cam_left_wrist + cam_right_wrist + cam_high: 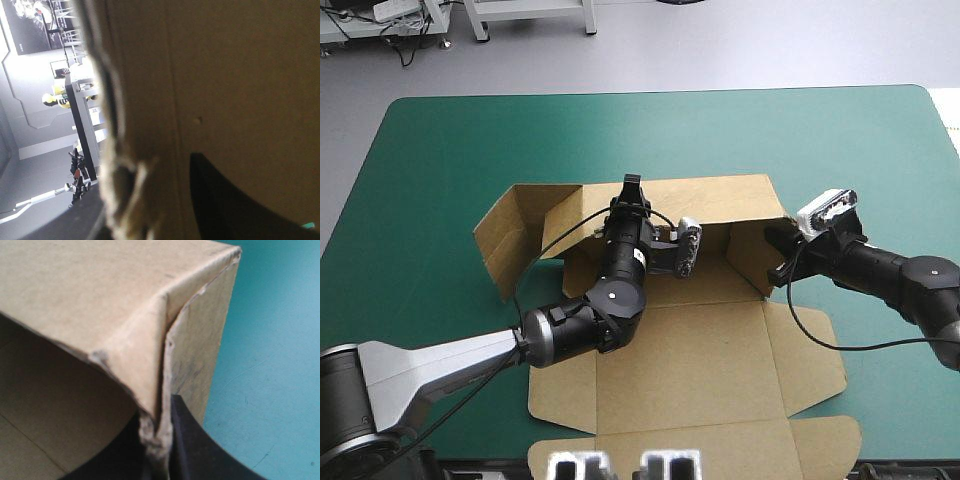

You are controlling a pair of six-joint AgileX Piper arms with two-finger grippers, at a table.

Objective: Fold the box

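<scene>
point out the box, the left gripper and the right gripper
box (700,350), high view, on its flat middle panel
left gripper (633,186), high view, at the tips of its fingers on the far wall
right gripper (159,412), right wrist view, midway between its fingers pinching a wall edge

text: none legible | surfaces checked: brown cardboard box, teal-green counter cover | labels, brands, numbers, signs: none readable
</scene>
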